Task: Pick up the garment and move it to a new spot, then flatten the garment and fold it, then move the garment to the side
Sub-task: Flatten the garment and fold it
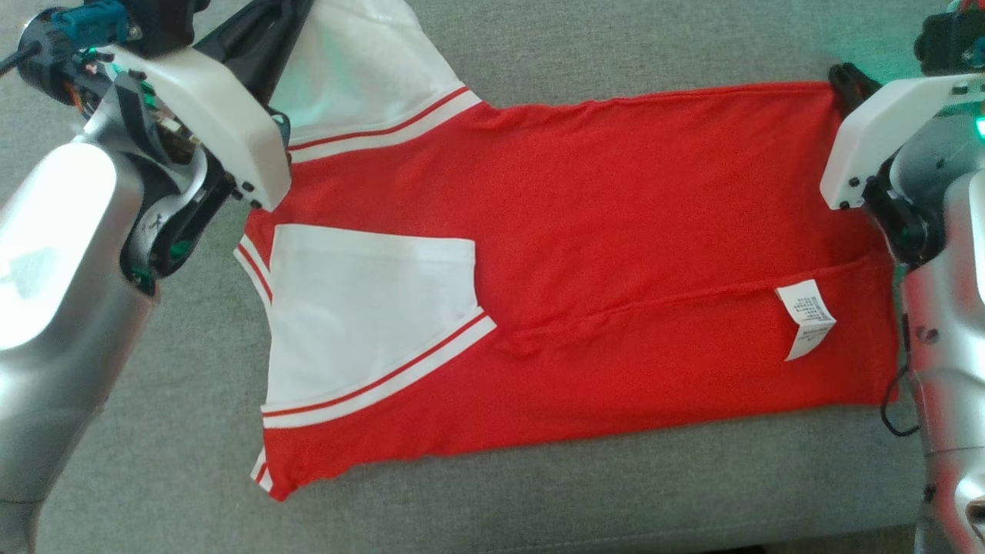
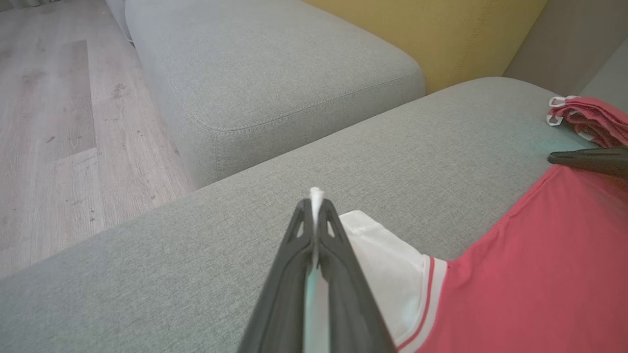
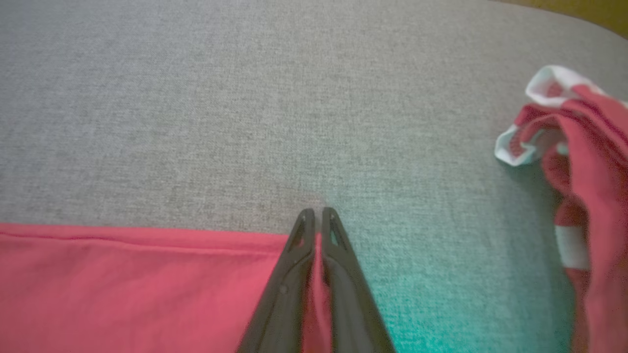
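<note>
The red garment (image 1: 616,254) lies spread flat on the grey sofa cushion (image 1: 539,492), its care label (image 1: 806,318) showing. The left gripper (image 2: 316,206) is clamped on a white sleeve (image 2: 382,260), and the right gripper (image 3: 318,215) is clamped on the red hem corner. A crumpled red cloth (image 3: 584,162) lies just beyond that corner.

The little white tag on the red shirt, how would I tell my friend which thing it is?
Find the big grey sofa cushion with the red shirt spread on it. Near the shirt's right end, just under a long fold line, lies the tag. It is a tiny white slip with print, unlike the big striped white sleeves at the other end.
</note>
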Controlling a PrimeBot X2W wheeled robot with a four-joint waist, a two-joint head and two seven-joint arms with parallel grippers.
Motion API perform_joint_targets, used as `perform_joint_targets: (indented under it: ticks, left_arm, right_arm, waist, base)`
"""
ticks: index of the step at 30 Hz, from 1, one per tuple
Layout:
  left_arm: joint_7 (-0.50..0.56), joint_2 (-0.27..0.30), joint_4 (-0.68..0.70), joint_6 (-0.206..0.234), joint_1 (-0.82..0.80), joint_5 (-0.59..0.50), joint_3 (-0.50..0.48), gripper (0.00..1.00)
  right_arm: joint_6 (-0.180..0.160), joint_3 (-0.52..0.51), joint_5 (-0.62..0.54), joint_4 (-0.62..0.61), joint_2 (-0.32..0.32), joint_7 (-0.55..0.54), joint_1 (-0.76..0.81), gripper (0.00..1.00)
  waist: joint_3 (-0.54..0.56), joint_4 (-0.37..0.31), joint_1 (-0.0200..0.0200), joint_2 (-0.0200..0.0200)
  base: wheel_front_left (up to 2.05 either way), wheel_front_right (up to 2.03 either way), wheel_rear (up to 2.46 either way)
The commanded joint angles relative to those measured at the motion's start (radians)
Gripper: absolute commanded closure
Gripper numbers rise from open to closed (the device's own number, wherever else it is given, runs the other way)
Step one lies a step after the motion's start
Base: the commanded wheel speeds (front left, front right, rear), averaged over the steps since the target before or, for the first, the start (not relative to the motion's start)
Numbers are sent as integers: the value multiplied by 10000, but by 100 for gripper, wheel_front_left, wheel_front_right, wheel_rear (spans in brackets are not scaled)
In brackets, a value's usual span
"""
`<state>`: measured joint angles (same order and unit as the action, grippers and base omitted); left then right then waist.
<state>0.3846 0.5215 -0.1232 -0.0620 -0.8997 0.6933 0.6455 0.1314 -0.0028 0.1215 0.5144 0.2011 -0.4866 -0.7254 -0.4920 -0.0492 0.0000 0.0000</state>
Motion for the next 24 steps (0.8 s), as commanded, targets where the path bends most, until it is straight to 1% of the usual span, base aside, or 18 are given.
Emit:
perform_joint_targets:
  ticks: [1,5,16,21,24]
  left_arm:
    - [-83,334,264,-13,-248,-35,-437,100]
    - [-142,365,184,-13,-160,15,-437,100]
    - [-449,475,366,61,168,66,-454,100]
    - [-650,613,732,127,755,175,-435,100]
    - [-898,747,1135,261,1340,260,-479,100]
  right_arm:
    - [-7,120,54,-111,98,-146,99,100]
    - [-7,61,128,-32,101,-224,168,100]
    - [-7,-40,251,-550,108,957,442,100]
    - [-7,52,294,-766,92,1283,942,100]
    - [-7,13,323,-832,81,1557,1304,100]
  waist:
    - [41,-2,0,0]
    - [233,-7,0,0]
    - [945,-49,0,0]
    - [1420,-27,0,0]
    - [1719,-7,0,0]
  base:
    - [0,0,0]
    - [0,0,0]
    - [0,0,0]
    - [0,0,0]
    - [0,0,0]
